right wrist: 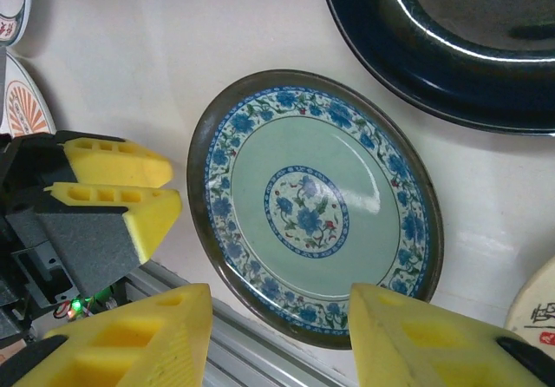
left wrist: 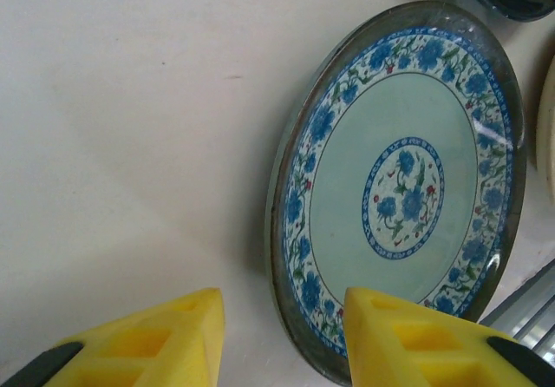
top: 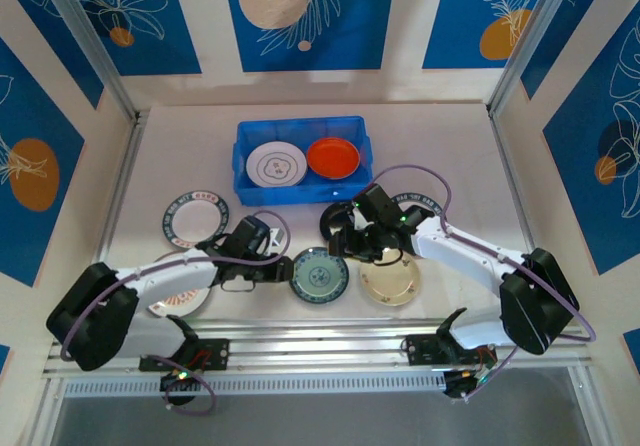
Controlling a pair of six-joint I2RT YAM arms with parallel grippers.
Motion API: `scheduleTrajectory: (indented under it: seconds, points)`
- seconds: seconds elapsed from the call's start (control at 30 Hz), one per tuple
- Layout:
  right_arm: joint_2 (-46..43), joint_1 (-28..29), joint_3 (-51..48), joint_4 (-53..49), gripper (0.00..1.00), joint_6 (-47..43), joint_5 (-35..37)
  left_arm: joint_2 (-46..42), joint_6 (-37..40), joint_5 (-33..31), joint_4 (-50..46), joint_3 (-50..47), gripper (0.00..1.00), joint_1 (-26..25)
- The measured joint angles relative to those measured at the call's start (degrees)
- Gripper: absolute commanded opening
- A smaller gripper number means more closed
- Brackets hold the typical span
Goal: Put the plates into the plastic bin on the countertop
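at teal plate (left wrist: 408,187) rim, left gripper (left wrist: 282,309)

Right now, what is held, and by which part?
Nothing: the left end effector and right end effector stand open by the round teal-patterned plate.

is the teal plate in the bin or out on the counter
Out: the teal-patterned plate lies flat on the countertop, outside the blue bin.

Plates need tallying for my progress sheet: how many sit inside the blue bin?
2. A white plate lies in the left half of the plastic bin, an orange plate in the right half. Any stacked beneath them would be hidden.
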Motion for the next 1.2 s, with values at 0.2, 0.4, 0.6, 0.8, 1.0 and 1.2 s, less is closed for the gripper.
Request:
scheduleTrajectory:
  seconds: [0.2,0.4,0.6,0.8,1.0,1.2]
  points:
    - [0.7,0.0,0.2,0.5,0.46,0.0,-0.1,3.2,-0.8,1.5,3.1,-0.4,0.37,0.3]
    - [0.7,0.0,0.2,0.6,0.46,0.0,-0.1,6.0,-1.5,2.8,5.5,-0.4,0.33,0.4]
    - [0.7,0.0,0.2,0.7,0.45,0.0,-0.1,7.5,-1.9,3.9,6.1,-0.3,0.2,1.2]
    - [0.7,-0.1,0.2,0.7,0.45,0.0,-0.1,8.9,-1.9,5.3,6.1,0.1,0.17,2.0]
    - [0.7,-0.1,0.2,0.9,0.45,0.0,-0.1,9.6,-1.9,6.7,7.7,0.2,0.05,2.1]
    - [0.7,-0.1,0.2,0.9,0.45,0.0,-0.1,10.1,-1.7,7.3,9.0,1.2,0.0,1.6]
